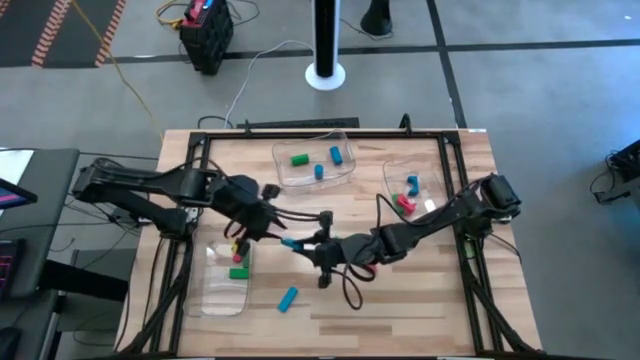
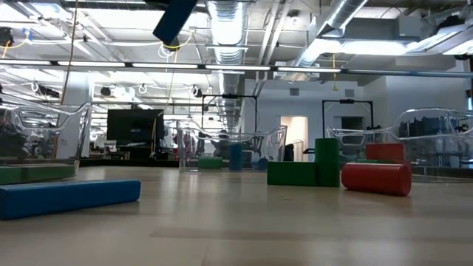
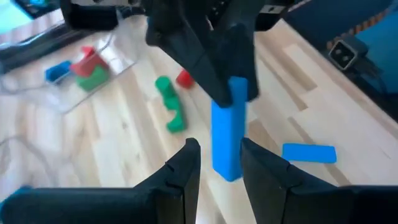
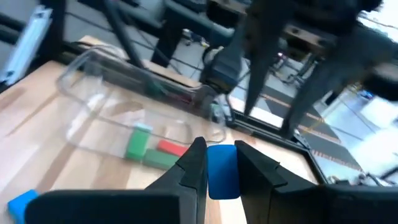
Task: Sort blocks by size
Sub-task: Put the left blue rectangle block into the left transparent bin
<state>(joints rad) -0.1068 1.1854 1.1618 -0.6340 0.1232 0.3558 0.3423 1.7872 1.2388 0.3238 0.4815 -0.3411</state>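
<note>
Clearly a handover is under way above the middle of the surface [image 1: 400,310]: a long blue bar [image 3: 227,134] is held between the two arms, with the right gripper [image 4: 214,165] pinching one end in its jaws and the left gripper [image 3: 217,165] near the other end, its jaws not yet around it. The next move, as I judge it, calls for one gripper to let go only once the other has a firm hold, then for the bar to be carried to the tray for its size. Around them lie three clear trays: the near-left tray [image 1: 225,290] holds green and red blocks, the far tray [image 1: 312,175] a green and two blue ones, the right tray [image 1: 432,178] red and blue. A loose blue block [image 1: 288,298] lies on the wood near the left tray, unsorted. Cables hanging from both arms cross the middle and could snag as the arms part.
</note>
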